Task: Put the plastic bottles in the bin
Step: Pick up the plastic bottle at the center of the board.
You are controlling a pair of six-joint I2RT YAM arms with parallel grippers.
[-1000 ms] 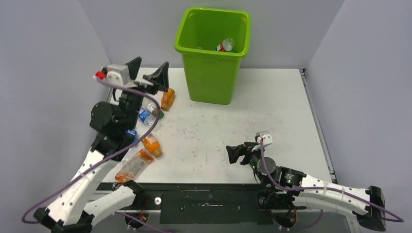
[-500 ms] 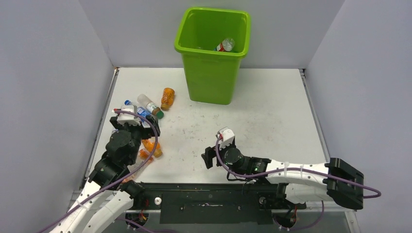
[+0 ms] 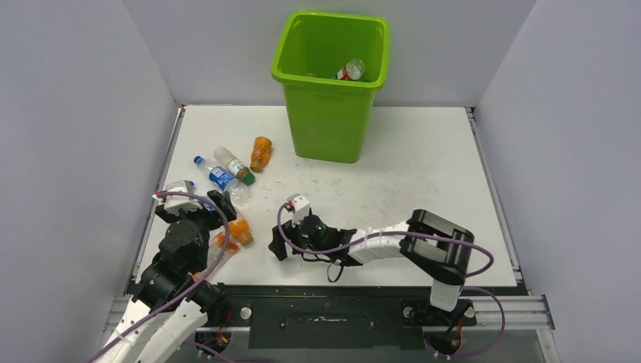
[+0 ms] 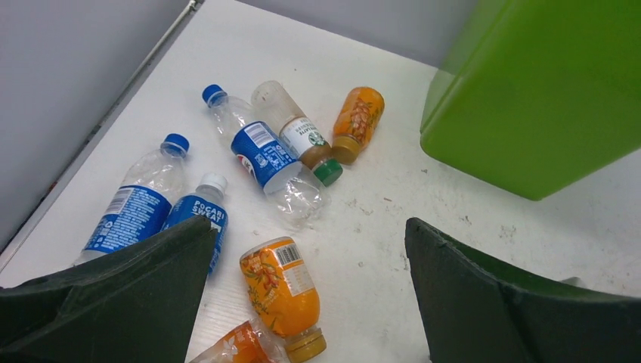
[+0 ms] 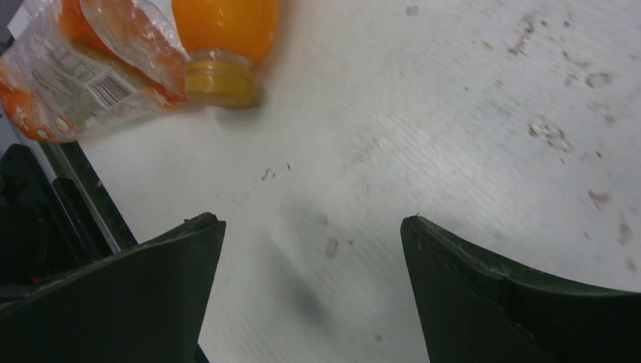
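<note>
The lime-green bin [image 3: 329,113] stands at the back centre, with one bottle [image 3: 351,70] inside; its wall [image 4: 544,91] fills the left wrist view's upper right. Several plastic bottles lie at the left: an orange one [image 3: 261,153], a clear green-capped one [image 3: 233,164], and a blue-labelled one [image 3: 215,175]. My left gripper [image 3: 219,215] hangs open over an orange bottle [image 4: 282,291], a crushed orange one [image 4: 238,344] and a Pocari Sweat bottle [image 4: 198,215]. My right gripper [image 3: 274,242] is open low over bare table, just right of the orange bottle's cap [image 5: 221,79].
Grey walls close in the table [image 3: 408,174] on the left, back and right. The black front rail [image 3: 325,302] runs along the near edge. The left arm's body [image 5: 30,227] shows dark at the right wrist view's left side.
My left arm has come down from high at the back left to well above the left bottles. My right arm has swung left across the table toward the orange bottles. Both grippers stayed open.
</note>
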